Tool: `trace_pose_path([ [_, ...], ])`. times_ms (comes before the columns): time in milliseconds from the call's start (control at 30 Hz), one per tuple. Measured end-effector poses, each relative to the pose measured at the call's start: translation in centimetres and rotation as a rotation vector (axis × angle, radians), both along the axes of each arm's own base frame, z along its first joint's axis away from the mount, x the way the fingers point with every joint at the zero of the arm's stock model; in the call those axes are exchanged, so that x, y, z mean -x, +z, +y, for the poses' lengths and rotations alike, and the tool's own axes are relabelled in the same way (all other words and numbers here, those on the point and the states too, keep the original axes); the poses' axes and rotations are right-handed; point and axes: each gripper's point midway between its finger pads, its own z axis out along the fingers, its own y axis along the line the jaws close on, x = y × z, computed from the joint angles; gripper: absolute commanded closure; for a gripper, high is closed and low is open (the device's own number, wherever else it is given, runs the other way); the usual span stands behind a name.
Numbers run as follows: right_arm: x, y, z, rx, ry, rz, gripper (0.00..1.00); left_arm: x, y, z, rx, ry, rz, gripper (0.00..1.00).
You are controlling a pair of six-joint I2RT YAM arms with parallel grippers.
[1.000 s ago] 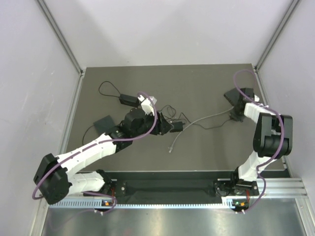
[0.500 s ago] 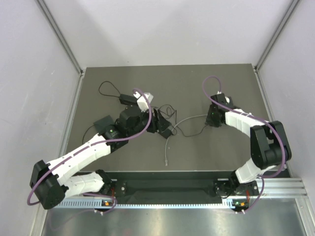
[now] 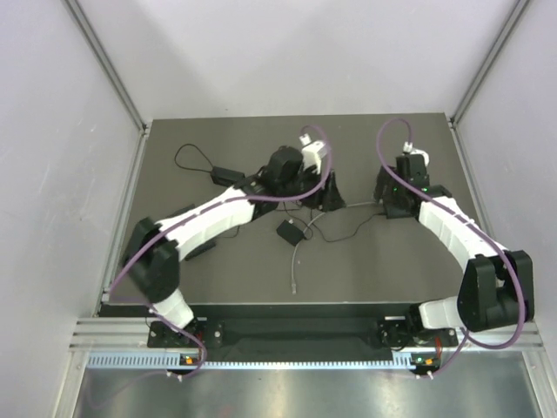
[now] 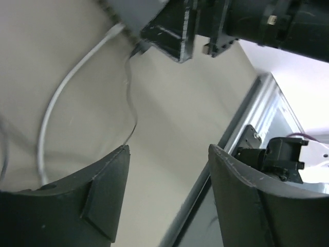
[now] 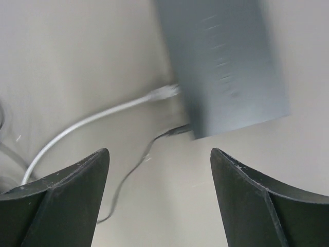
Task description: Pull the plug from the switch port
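Observation:
The grey switch [image 5: 221,67] lies on the table just ahead of my right gripper [image 5: 159,152], whose jaws stand wide open with nothing between them. A white cable's clear plug [image 5: 165,92] meets the switch's side, and a thin black wire [image 5: 169,135] joins it just below. In the top view the right gripper [image 3: 385,193] hides the switch. My left gripper [image 3: 335,196] hovers close to its left, also open and empty [image 4: 168,149]. The left wrist view shows the switch [image 4: 133,13], the white cable [image 4: 67,87] and the right gripper's fingers [image 4: 175,36].
The white cable's free end [image 3: 294,286] lies near the table's front. A small black adapter [image 3: 290,231] sits by the tangled black wires, and a black power brick [image 3: 228,174] lies at the back left. The table's metal edge rail [image 4: 241,118] is close by.
My right gripper has opened wide, having risen from the table. The left arm has swung from the middle left up and right, to beside the right gripper.

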Motion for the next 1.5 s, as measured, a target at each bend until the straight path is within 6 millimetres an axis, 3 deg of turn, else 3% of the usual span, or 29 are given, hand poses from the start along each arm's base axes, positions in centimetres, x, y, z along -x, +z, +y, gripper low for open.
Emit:
trace_pose_path([
  [133, -0.7, 0.2, -3.6, -0.029, -0.084, -0.010, 0.22, -2.8, 0.8, -4.3, 0.050, -0.146, -0.012, 0.30],
  [300, -1.5, 0.6, -5.8, -0.080, -0.132, -0.045, 0.22, -6.6, 1.1, -7.1, 0.167, -0.293, -0.019, 0.29],
  [467, -2.5, 0.0, -6.5, -0.110, -0.129, -0.054, 0.23, -10.7, -1.9, -9.2, 0.232, -0.364, 0.000, 0.29],
  [567, -2.5, -1.3, -7.1, -0.146, -0.131, -0.038, 0.23, -12.2, -5.2, -10.3, 0.247, -0.387, 0.040, 0.29],
  [667, -1.7, -3.0, -7.6, -0.166, -0.142, -0.006, 0.22, -12.4, -8.9, -10.6, 0.231, -0.389, 0.092, 0.29],
  [767, -1.6, -3.8, -7.8, -0.160, -0.144, 0.013, 0.21, -12.4, -11.2, -10.7, 0.220, -0.379, 0.124, 0.29],
  [867, -2.2, -4.2, -8.1, -0.145, -0.140, 0.027, 0.13, -12.3, -11.6, -11.0, 0.233, -0.376, 0.118, 0.31],
  [1000, -4.4, -3.9, -9.0, -0.102, -0.113, 0.037, 0.07, -12.3, -11.9, -11.3, 0.252, -0.371, 0.084, 0.31],
  [1167, -7.6, -3.1, -10.1, -0.054, -0.082, 0.008, 0.05, -11.5, -15.1, -10.8, 0.209, -0.330, 0.129, 0.32],
  [1500, -9.8, -7.1, -8.8, -0.144, 0.006, 0.068, 0.10, -11.9, -16.0, -10.7, 0.171, -0.290, 0.116, 0.33],
])
